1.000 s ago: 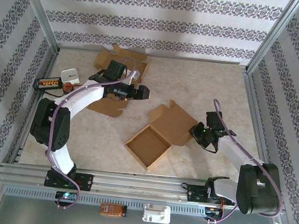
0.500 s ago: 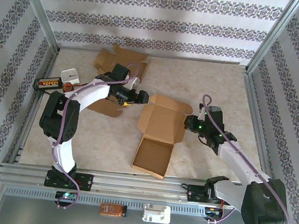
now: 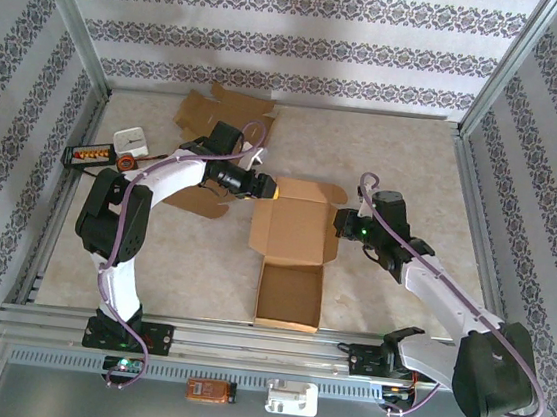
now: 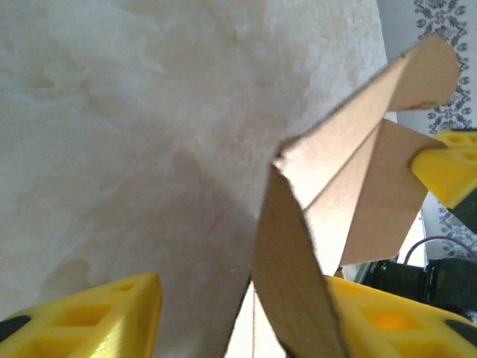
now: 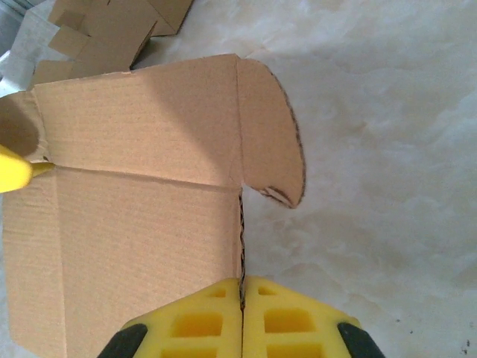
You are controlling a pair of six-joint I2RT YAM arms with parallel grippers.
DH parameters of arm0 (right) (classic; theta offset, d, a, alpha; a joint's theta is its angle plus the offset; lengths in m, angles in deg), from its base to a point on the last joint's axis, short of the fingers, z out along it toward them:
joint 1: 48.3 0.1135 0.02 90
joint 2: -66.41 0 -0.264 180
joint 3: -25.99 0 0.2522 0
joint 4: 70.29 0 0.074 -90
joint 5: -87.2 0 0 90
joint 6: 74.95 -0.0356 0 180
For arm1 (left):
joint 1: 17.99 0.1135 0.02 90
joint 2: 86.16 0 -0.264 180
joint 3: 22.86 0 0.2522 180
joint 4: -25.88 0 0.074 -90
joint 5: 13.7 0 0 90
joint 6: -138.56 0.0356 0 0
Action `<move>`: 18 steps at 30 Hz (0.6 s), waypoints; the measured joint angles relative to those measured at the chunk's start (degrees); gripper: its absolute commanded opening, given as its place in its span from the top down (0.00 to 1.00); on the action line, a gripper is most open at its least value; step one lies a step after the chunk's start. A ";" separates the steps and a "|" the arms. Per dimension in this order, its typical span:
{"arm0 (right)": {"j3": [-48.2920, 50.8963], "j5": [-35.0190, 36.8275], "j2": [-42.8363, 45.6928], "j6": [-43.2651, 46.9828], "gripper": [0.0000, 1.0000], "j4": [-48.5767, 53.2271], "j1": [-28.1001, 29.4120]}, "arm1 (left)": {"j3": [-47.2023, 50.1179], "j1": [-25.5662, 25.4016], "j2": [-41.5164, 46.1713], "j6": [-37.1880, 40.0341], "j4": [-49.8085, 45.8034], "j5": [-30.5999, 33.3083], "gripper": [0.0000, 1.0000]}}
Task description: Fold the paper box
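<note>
Cardboard box point(image 3: 289, 295) has swung square, mid-table, lid open behind. Right gripper point(image 3: 345, 223) is clamped on lid edge; left gripper point(image 3: 264, 187), jaws wide, now straddles the corner flap: flap folding looks next.

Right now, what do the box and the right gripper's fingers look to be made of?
The box looks like brown corrugated cardboard, matte: fine parallel ribbing shows across its panels. The right gripper's fingers look like yellow plastic or rubber, matte, with hollow cells in their faces; hardness cannot be told.
</note>
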 measured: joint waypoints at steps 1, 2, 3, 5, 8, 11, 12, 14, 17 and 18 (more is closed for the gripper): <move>-0.28 0.13 -0.22 0.17 0.92 0.02 0.00 | -0.02 -0.09 0.00 0.94 -0.39 -0.17 0.53; -0.57 0.33 -0.39 0.33 0.92 0.00 0.00 | -0.02 -0.26 0.00 1.97 -1.03 -0.35 0.55; -0.87 0.48 -0.55 0.50 0.92 -0.02 0.04 | -0.02 -0.50 0.00 2.84 -1.79 -0.37 0.57; -1.44 0.72 -0.83 0.92 0.92 -0.04 0.11 | -0.15 -1.05 0.00 4.81 -3.69 -0.20 0.66; -1.84 1.05 -1.01 1.27 0.92 -0.07 0.11 | -1.14 -2.05 0.00 7.23 -7.13 1.60 0.77; -2.19 1.57 -1.40 1.73 0.92 -0.04 0.52 | -2.91 -2.78 0.00 9.07 -9.90 4.31 0.84; -2.29 1.77 -1.49 2.16 0.92 -0.02 0.83 | -3.56 -2.95 0.00 9.53 -10.64 5.29 0.85; -2.69 2.40 -1.60 2.97 0.91 0.02 1.57 | -4.94 -3.34 0.00 9.99 -12.04 7.28 0.87; -4.44 4.94 -2.32 5.22 0.90 0.00 3.30 | -8.17 -4.07 0.02 10.12 -14.14 12.39 0.92; -5.44 6.54 -2.80 6.29 0.90 -0.07 4.22 | -9.68 -4.22 0.02 9.92 -14.84 14.86 0.92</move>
